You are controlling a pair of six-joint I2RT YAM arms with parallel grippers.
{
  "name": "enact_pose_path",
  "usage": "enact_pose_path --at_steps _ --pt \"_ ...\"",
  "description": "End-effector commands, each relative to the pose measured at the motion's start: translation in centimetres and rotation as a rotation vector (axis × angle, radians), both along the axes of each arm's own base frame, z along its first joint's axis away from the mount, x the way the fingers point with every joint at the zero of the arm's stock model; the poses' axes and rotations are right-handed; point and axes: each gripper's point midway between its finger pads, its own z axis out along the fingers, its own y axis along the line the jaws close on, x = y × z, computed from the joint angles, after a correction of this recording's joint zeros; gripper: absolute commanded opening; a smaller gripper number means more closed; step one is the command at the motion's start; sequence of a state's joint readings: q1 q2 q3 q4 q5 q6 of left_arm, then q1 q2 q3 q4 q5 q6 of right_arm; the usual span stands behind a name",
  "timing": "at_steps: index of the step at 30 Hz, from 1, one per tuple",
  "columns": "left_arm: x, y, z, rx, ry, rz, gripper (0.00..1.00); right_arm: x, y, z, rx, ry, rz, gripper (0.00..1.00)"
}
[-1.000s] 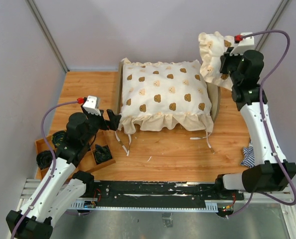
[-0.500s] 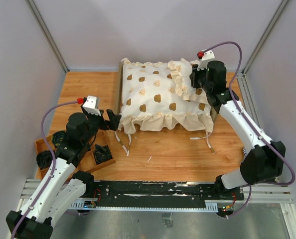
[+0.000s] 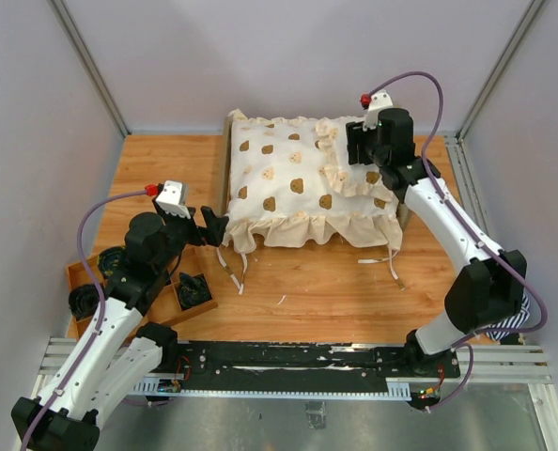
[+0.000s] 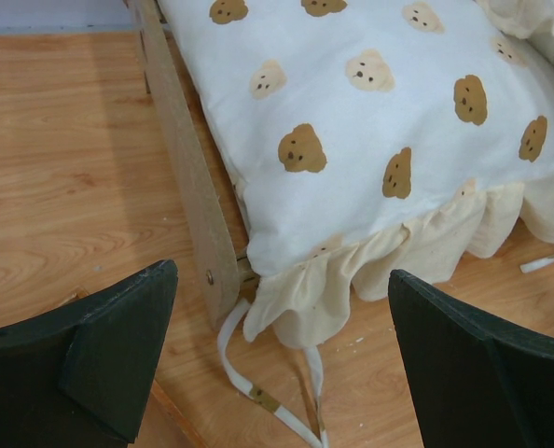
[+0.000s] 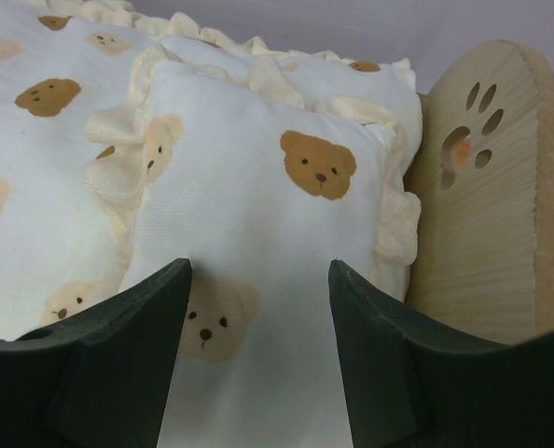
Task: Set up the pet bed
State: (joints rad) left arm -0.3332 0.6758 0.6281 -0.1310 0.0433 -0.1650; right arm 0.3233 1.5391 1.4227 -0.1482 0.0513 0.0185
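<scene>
The pet bed's plywood headboard (image 5: 487,187), with its paw-print cutout, stands at the right end; its low footboard (image 4: 188,177) is at the left. A cream bear-print ruffled cover (image 3: 293,183) lies over the bed (image 3: 407,209). A small bear-print pillow (image 3: 347,174) rests on the cover against the headboard. My right gripper (image 3: 364,150) hovers just over the pillow (image 5: 286,215). It stands open (image 5: 258,355), jaws apart on either side of the fabric. My left gripper (image 3: 213,225) is open (image 4: 282,355) near the footboard corner, holding nothing.
White tie ribbons (image 4: 235,359) trail from the cover onto the wooden table (image 3: 157,169). A wooden tray (image 3: 84,272) with dark items sits at the front left. A striped cloth (image 3: 514,319) lies behind the right arm's elbow. Grey walls enclose three sides.
My right gripper carried the pillow down from the upper right onto the headboard end of the bed, then opened and let it go. The left arm has not moved.
</scene>
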Motion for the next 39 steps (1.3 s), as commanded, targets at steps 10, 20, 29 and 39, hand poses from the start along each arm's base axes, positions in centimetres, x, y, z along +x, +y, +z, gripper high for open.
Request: enact_pose_path --at_steps 10,20,29,39 --pt "0.1 -0.1 0.7 -0.001 -0.031 -0.005 0.99 -0.1 1.1 -1.2 -0.151 0.013 0.012 0.13" --pt "0.0 -0.1 0.8 0.000 -0.042 -0.011 0.99 -0.6 -1.1 0.6 -0.212 -0.027 -0.067 0.02" --pt "-0.1 -0.1 0.7 -0.002 -0.039 -0.011 0.99 -0.4 -1.9 1.2 -0.257 -0.021 -0.070 0.00" --pt "0.0 -0.2 0.5 0.000 -0.032 -0.012 0.99 0.7 -3.1 2.0 -0.329 -0.028 -0.059 0.00"
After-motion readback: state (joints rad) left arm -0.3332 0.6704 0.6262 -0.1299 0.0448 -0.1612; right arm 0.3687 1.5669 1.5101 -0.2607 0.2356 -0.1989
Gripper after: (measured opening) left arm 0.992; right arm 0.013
